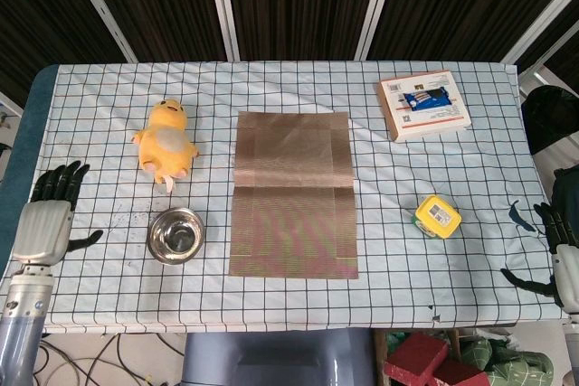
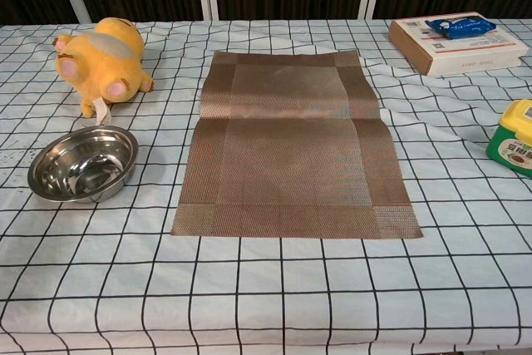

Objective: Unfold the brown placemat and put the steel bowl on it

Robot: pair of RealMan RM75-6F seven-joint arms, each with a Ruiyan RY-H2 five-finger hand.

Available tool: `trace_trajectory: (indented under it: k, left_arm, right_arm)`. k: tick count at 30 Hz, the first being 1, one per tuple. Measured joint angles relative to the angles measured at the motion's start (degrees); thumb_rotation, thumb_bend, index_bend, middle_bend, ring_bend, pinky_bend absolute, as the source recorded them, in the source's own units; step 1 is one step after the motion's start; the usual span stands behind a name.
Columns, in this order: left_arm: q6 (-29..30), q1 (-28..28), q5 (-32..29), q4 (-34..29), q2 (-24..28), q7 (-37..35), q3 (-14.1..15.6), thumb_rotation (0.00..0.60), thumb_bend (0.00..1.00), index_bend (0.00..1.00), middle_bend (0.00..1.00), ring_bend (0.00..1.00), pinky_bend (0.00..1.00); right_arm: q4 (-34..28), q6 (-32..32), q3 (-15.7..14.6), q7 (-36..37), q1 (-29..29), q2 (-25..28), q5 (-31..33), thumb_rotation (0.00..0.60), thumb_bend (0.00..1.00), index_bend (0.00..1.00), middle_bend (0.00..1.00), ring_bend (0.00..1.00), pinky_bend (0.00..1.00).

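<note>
On checked cloth, dark slats behind: woven mat flat, creased; shiny round bowl left of it. Left hand spread, empty; right hand likewise.

Silver-backed left hand with black fingers, grey forearm.
</note>
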Motion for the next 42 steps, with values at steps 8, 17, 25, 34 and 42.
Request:
trace_trajectory:
  k: [8, 17, 25, 34, 42]
  left_arm:
    - [2.21, 4.26, 5.27, 3.59, 0.03, -6.29, 2.86, 0.6, 0.01, 0.02, 0.02, 0.0, 0.07]
    - [-2.65, 4.32, 5.21, 4.86, 1.13, -11.36, 1.43, 0.6, 0.01, 0.02, 0.02, 0.0, 0.07]
    - [-3.24, 4.96, 5.12, 5.2, 1.19, -12.59, 0.0, 0.6, 0.01, 0.01, 0.02, 0.0, 0.07]
    - [-2.7, 5.57, 5.49, 5.88, 0.67, -13.79, -1.69, 0.6, 0.01, 0.0, 0.02, 0.0, 0.07]
    - [-2.31, 6.13, 5.73, 6.58, 0.22, -15.02, -2.91, 0.6, 0.01, 0.0, 0.02, 0.0, 0.07]
  right_arm:
    - [0.77, 2.58, -0.32, -3.43, -0.13, -1.3, -3.0, 0.6, 0.0, 0.04, 0.03, 0.07, 0.19]
    - [-2.25, 2.09, -1.35, -13.28, 3.04, -1.89, -10.05, 0.6, 0.0, 0.09, 0.08, 0.11, 0.21]
    - [-7.65, -7.09, 0.65, -24.45, 11.56, -5.46, -10.68, 0.6, 0.0, 0.11, 0.1, 0.13, 0.21]
    - [-8.54, -13.58, 1.67, -33.43, 17.68, -13.49, -7.93, 0.6, 0.0, 0.11, 0.1, 0.13, 0.21]
    - [-5.52, -16.32, 0.65, -35.55, 20.47, -18.75, -6.55, 0.6, 0.0, 0.11, 0.1, 0.13, 0.21]
